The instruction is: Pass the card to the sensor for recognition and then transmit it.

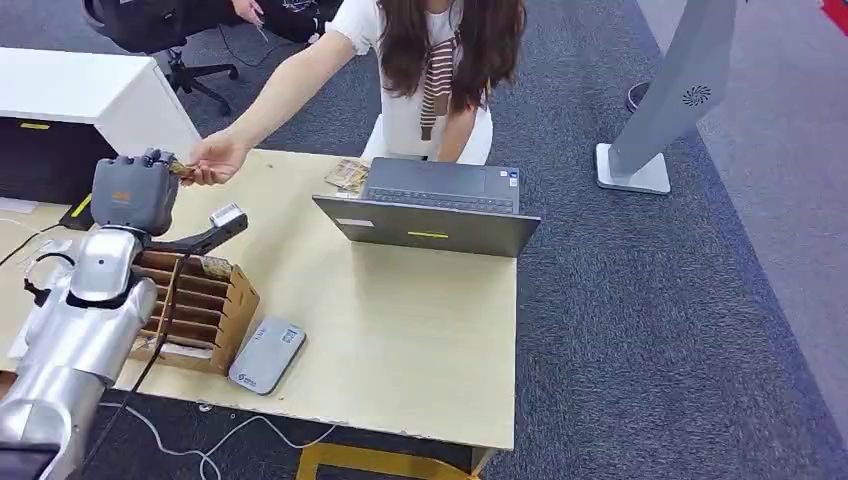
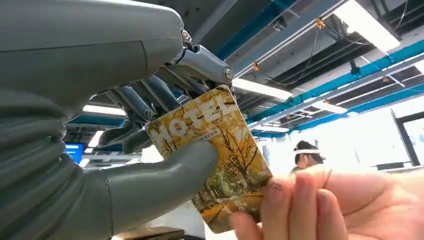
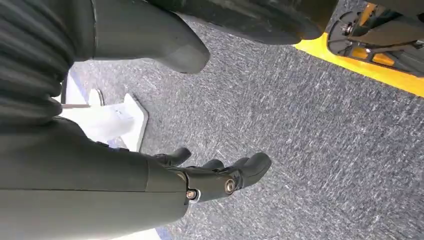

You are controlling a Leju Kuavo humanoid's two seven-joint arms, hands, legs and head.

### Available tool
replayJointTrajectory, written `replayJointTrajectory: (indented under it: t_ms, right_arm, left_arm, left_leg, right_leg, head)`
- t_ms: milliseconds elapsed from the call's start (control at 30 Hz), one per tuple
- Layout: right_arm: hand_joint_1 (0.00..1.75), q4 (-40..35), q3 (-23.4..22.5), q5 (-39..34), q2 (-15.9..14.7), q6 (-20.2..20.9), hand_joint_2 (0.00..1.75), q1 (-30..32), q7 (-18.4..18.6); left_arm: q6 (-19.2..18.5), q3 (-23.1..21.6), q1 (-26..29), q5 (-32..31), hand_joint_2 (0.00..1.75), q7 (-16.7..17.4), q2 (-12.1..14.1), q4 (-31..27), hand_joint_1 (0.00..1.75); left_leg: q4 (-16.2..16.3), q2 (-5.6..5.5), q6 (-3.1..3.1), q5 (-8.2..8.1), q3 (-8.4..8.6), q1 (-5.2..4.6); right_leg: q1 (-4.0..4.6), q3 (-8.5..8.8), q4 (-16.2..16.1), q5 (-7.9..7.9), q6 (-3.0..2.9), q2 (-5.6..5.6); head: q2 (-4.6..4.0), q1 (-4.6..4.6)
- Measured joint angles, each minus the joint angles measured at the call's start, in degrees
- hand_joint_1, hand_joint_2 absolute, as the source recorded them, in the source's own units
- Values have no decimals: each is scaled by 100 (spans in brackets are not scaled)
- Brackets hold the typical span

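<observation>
My left hand [image 1: 135,192] is raised above the left side of the wooden table [image 1: 400,330]. It pinches a yellow card [image 2: 220,155] printed MOTEL between thumb and fingers [image 2: 150,105]. A person's hand [image 1: 213,158] reaches across the table and grips the card's far end [image 2: 295,205]. The card [image 1: 181,168] shows as a small sliver between the two hands in the head view. The grey card sensor [image 1: 267,355] lies flat near the table's front edge. My right hand [image 3: 220,175] hangs over the carpet, fingers apart, holding nothing.
A cardboard slotted card holder [image 1: 195,305] stands under my left forearm. An open grey laptop [image 1: 435,210] sits at the table's back, a stack of cards [image 1: 348,175] beside it. The person [image 1: 430,70] sits behind the table. A grey floor stand [image 1: 660,110] is at the right.
</observation>
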Motion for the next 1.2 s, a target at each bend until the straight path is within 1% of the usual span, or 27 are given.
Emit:
replayJointTrajectory:
  t_ms: [67, 100, 133, 300, 400, 600, 733, 867, 1000, 1100, 1200]
  right_arm:
    - [0, 0, 0, 2, 0, -7, 175, 0, -2]
    - [0, 0, 0, 2, 0, -7, 175, 0, -2]
    - [0, 0, 0, 2, 0, -7, 175, 0, -2]
    - [0, 0, 0, 13, 0, -9, 175, -1, 30]
    - [0, 0, 0, 72, 2, -17, 175, -3, 44]
    - [0, 0, -2, 90, 2, -52, 175, -2, 50]
    - [0, 2, -33, 90, 2, -105, 175, -1, 52]
    - [0, 2, -81, 83, 4, -118, 175, 1, 52]
    - [0, 2, -94, 83, 4, -118, 175, 1, 52]
    - [0, 2, -100, 83, 4, -118, 175, 1, 52]
    - [0, 2, -140, 52, 7, -168, 175, 3, 59]
  left_arm:
    - [15, 2, -22, -4, 175, -2, 0, 62, 175]
    - [22, 4, -27, 2, 175, 0, -2, 85, 110]
    - [29, 4, -28, 15, 175, -2, -2, 103, 0]
    - [153, 7, -18, 125, 175, -7, -20, 127, 0]
    - [254, 9, 35, 234, 175, -98, -63, 109, 0]
    - [324, 9, 297, 339, 175, -177, -184, -212, 0]
    - [367, 11, 545, 457, 175, -256, -265, -617, 0]
    - [369, 11, 961, 562, 175, -295, -367, -1293, 0]
    - [363, 11, 1134, 575, 175, -293, -404, -1631, 0]
    - [356, 11, 1183, 585, 175, -295, -422, -1757, 0]
    - [226, 11, 1363, 836, 175, -363, -428, -1994, 0]
  left_leg:
    - [0, 0, 0, 0, 0, 0]
    - [0, 0, 0, 0, 0, 0]
    - [0, 0, 0, 0, 1, 0]
    - [0, 0, 0, 0, 0, 1]
    - [0, 0, 0, 0, 0, 0]
    - [0, 0, 0, 0, 0, 0]
    - [0, 0, 0, -1, 1, -2]
    - [0, 1, 0, -1, 0, -2]
    - [0, 0, 1, -2, -1, -1]
    - [0, -1, 0, -1, 0, -1]
    - [0, 2, 0, -1, 1, -1]
  right_leg:
    - [0, 0, 0, 0, 0, 0]
    - [0, 0, 0, 0, 0, 0]
    - [0, 0, 0, 0, 0, 1]
    - [1, 0, 0, 0, 0, -1]
    - [0, 0, 0, 0, 0, 0]
    - [0, 0, 0, 0, 0, 0]
    - [-2, 0, 0, 0, 0, 0]
    - [-1, -1, -1, -1, 1, 0]
    - [-1, -1, -1, -1, 1, -2]
    - [-1, -1, -1, -1, 1, -2]
    - [-2, 1, -1, -1, 1, 1]
  head:
    - [0, -2]
    - [0, 0]
    - [0, -2]
    - [0, -2]
    - [0, -2]
    - [0, 0]
    - [0, -2]
    - [0, -2]
    - [0, -2]
    - [0, -2]
    - [0, -2]
